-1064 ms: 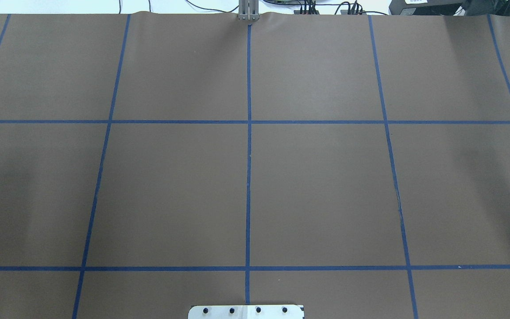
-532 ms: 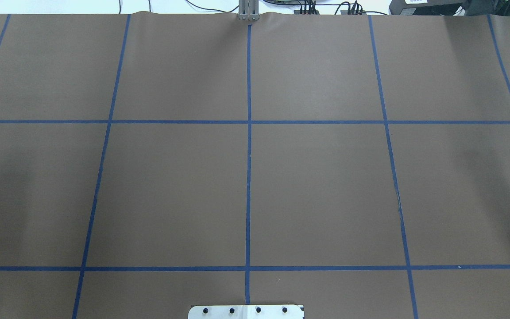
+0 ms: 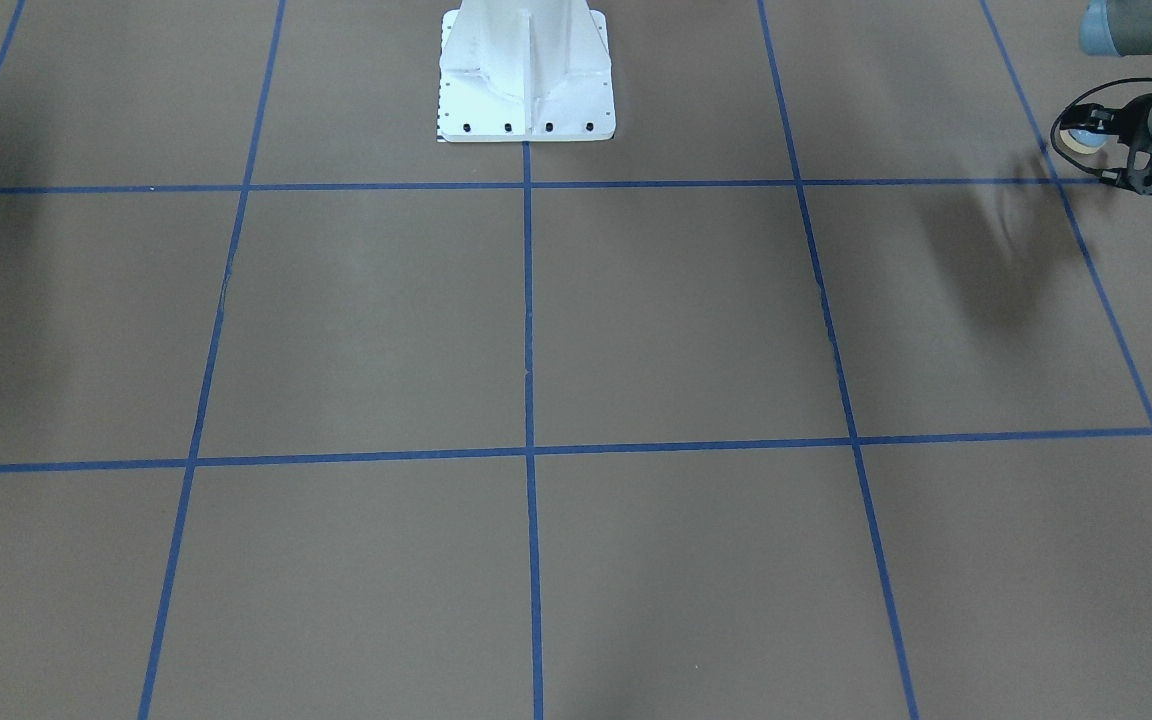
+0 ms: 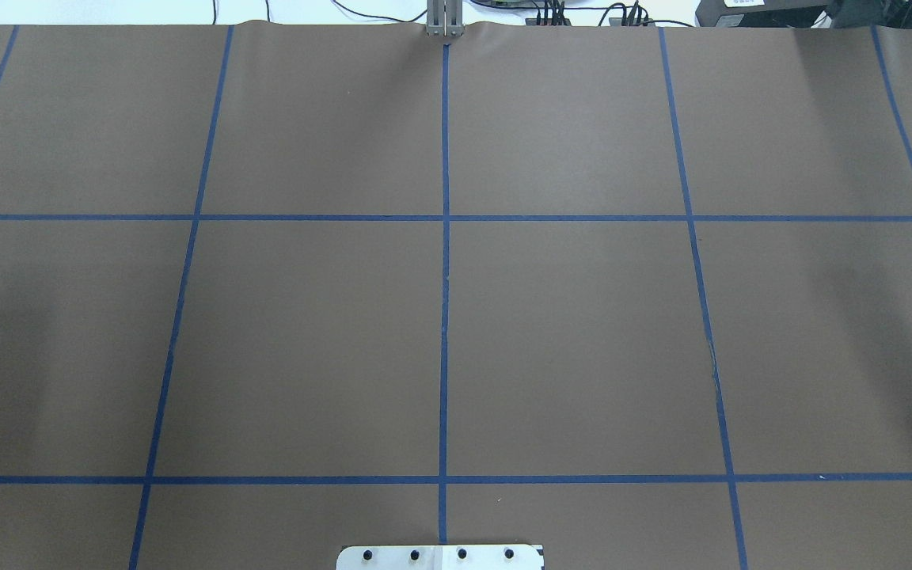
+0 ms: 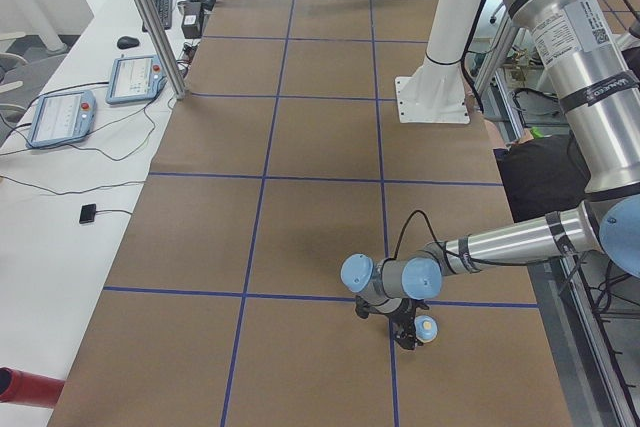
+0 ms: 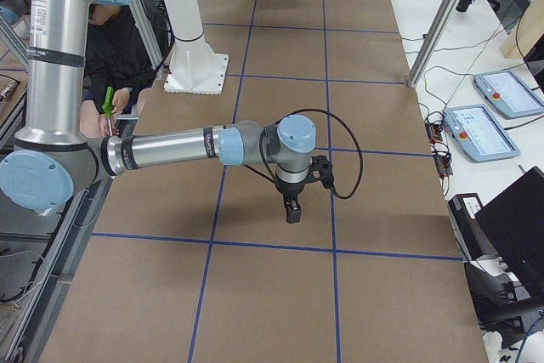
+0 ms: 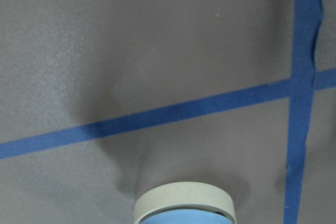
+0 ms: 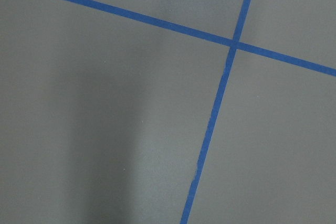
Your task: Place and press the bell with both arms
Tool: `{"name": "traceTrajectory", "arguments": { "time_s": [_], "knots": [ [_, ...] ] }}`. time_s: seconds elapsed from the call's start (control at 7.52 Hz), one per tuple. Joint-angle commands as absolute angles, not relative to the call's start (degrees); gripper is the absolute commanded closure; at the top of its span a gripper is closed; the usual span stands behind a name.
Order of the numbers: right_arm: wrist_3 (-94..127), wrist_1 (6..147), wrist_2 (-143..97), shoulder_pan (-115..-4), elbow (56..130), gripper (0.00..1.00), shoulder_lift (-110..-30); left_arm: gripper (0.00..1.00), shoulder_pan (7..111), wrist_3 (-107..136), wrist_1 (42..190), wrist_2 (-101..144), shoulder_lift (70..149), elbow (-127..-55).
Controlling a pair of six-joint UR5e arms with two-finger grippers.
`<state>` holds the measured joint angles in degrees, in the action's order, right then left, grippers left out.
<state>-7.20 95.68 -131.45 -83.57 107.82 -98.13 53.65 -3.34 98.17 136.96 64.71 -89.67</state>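
Observation:
The bell [image 3: 1078, 138], light-blue with a cream ring, sits by my left gripper [image 3: 1094, 132] at the table's left end, near the robot's side. The left gripper is open and low over a blue tape line. The exterior left view shows the bell [image 5: 427, 327] at the black gripper [image 5: 410, 327]. In the left wrist view the bell [image 7: 184, 203] fills the bottom edge, with no fingers in sight. My right gripper [image 6: 292, 212] points down over the table's right end; I cannot tell whether it is open. Neither arm shows in the overhead view.
The brown table [image 4: 583, 317] carries a blue tape grid. The white pedestal base [image 3: 526, 70] stands at the robot's side in the middle. Tablets [image 5: 62, 117] and cables lie on the white bench beyond the far edge. A person [image 6: 115, 57] sits behind the robot.

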Motion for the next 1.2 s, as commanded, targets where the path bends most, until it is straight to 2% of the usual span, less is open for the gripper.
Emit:
{"name": "traceTrajectory", "arguments": {
  "time_s": [0.0,0.13,0.27,1.06],
  "knots": [
    [-7.21,95.71,-131.48,-83.58,107.93,0.0,-98.26,0.0,53.0,-3.34,98.26,136.93,64.78,-89.12],
    [-7.21,95.71,-131.48,-83.58,107.93,0.0,-98.35,0.12,52.91,-3.34,98.26,136.93,64.78,-89.12],
    [-7.21,95.71,-131.48,-83.58,108.02,0.0,-98.44,0.15,52.82,-3.34,98.35,136.93,64.78,-89.12],
    [-7.12,95.71,-131.57,-83.58,108.37,0.0,-98.79,0.17,52.82,-3.25,99.14,137.02,64.86,-89.12]
  ]
}}
